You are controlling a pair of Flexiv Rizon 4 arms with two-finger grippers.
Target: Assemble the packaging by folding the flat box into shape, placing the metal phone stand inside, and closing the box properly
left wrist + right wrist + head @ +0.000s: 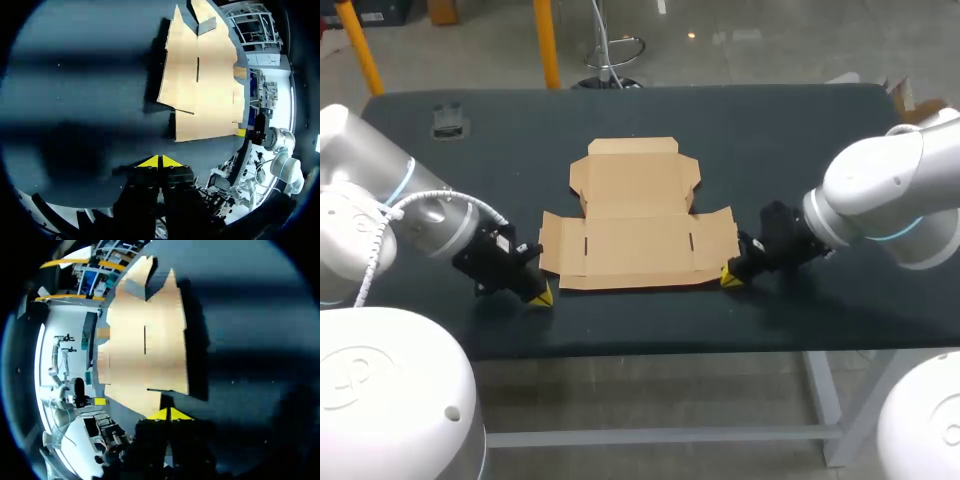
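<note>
The flat brown cardboard box (638, 215) lies unfolded in the middle of the dark table, flaps spread out. My left gripper (542, 297) sits low on the table just off the box's front left corner, shut and empty. In the left wrist view its yellow tips (160, 161) are pressed together, a short way from the box (200, 85). My right gripper (731, 278) is at the box's front right corner, also shut. In the right wrist view its gripper (169, 414) reaches the edge of the box (145, 345); I cannot tell whether it touches. A small dark grey object (448, 122), perhaps the phone stand, rests at the far left.
The table's front edge (650, 352) runs close in front of both grippers. Bare dark tabletop lies on either side of the box and beyond it.
</note>
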